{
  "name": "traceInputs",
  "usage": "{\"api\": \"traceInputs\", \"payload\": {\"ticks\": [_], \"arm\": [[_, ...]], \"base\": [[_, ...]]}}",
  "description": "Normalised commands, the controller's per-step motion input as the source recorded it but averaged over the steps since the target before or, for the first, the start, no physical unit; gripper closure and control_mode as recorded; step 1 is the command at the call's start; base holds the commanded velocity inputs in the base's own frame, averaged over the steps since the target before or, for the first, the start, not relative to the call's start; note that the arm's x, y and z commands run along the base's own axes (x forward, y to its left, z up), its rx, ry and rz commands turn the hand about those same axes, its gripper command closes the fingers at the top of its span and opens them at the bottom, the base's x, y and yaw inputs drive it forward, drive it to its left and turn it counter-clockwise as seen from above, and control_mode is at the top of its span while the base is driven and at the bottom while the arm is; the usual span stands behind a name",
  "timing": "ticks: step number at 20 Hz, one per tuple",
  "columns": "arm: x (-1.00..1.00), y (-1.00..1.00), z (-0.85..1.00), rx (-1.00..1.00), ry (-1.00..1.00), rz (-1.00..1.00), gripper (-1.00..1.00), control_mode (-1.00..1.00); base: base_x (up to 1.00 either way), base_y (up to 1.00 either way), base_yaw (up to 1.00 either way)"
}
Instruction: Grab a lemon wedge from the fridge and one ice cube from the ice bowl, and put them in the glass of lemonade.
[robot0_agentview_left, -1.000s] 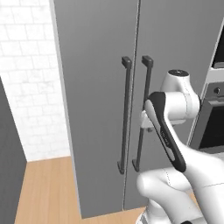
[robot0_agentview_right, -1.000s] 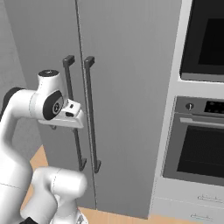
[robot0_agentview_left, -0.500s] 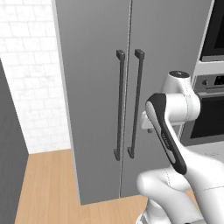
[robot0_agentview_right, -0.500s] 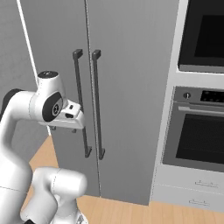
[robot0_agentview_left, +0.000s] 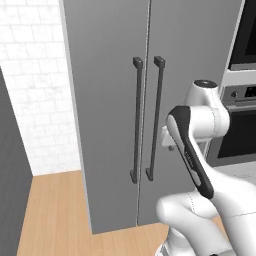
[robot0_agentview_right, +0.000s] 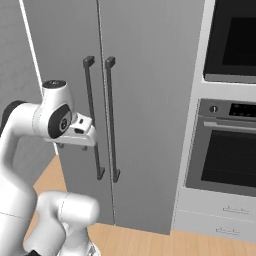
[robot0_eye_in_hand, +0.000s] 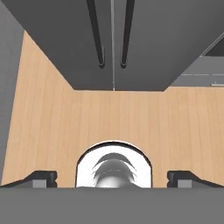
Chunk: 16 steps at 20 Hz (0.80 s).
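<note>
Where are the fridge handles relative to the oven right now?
The fridge stands closed, left of the oven in the right base view; its two dark handles flank the centre door seam.

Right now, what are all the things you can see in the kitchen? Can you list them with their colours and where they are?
fridge: one, grey, tall with two shut doors, straight ahead.
fridge handles: two, dark vertical bars, side by side at the middle seam.
ovens: two, dark glass fronts stacked in a pale column, right of the fridge.
drawers: two, pale, below the lower oven.
tiled wall: one, white, left of the fridge.
floor: one, light wood planks, in front of the fridge.
arm: one, white with dark joints, raised in front of the fridge.
fingers: two, dark, spread wide apart, holding nothing, pointing down at the floor.
</note>
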Motion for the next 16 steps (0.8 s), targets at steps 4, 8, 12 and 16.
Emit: {"api": "traceInputs", "payload": {"ticks": [4, 8, 12, 16], "arm": [[-0.42, 0.07, 0.87, -0.03, -0.6, 0.01, -1.0, -1.0], [-0.06, 0.0, 0.79, 0.0, -0.53, 0.0, -1.0, -1.0], [0.6, 0.0, 0.14, 0.0, -0.16, -0.05, -1.0, -1.0], [1.0, 0.01, -0.34, 0.0, 0.13, -0.06, -1.0, -1.0]], "base": [[0.0, 0.0, 0.0], [0.0, 0.0, 0.0], [0.0, 0.0, 0.0], [0.0, 0.0, 0.0]]}}
